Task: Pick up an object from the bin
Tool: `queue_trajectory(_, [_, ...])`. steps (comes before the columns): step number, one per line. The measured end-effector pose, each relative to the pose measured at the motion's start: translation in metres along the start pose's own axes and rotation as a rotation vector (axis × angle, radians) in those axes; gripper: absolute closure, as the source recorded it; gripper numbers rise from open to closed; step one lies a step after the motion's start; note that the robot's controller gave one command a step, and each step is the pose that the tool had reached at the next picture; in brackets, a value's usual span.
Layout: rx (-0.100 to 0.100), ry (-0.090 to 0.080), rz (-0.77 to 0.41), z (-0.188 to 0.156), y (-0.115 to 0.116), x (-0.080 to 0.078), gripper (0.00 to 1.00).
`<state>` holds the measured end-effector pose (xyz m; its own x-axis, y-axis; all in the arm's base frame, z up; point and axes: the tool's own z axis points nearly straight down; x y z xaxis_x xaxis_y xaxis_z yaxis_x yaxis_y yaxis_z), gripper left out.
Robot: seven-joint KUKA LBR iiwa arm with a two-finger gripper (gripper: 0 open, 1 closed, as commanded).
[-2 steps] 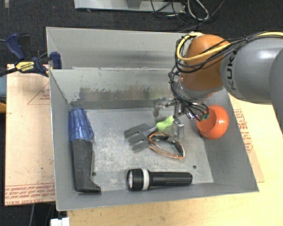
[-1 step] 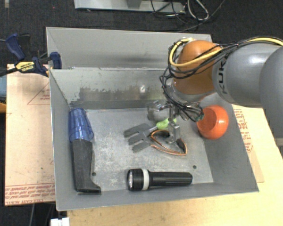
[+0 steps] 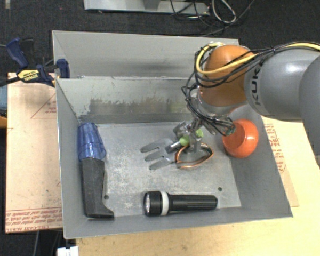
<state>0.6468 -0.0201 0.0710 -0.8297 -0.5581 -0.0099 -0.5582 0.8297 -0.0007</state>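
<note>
The gripper is low over the middle of the grey metal bin, just above a grey three-pronged hand fork. Its two metal fingers point down at the fork's handle and the jaws stand apart, with nothing between them. The arm comes in from the right, and its orange cover with some cables hangs over the far right part of the bin.

No thing is held. The nearest thing is the fork; a black flashlight lies flat on the near side of the floor. Its silver-ringed head is to the left and it is a little apart from the fingers. An orange round thing rests against the right wall, just beside the wrist and behind the gripper. A long blue-and-black thing lies along the left wall, well apart from the gripper, with the blue ribbed part to the far side and the black part to the near side. What kind of tool it is, I cannot tell.
</note>
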Motion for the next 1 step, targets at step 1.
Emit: queue_trajectory(1, [0.0,0.0,-0.001,-0.0002,-0.0001,0.0,1.0])
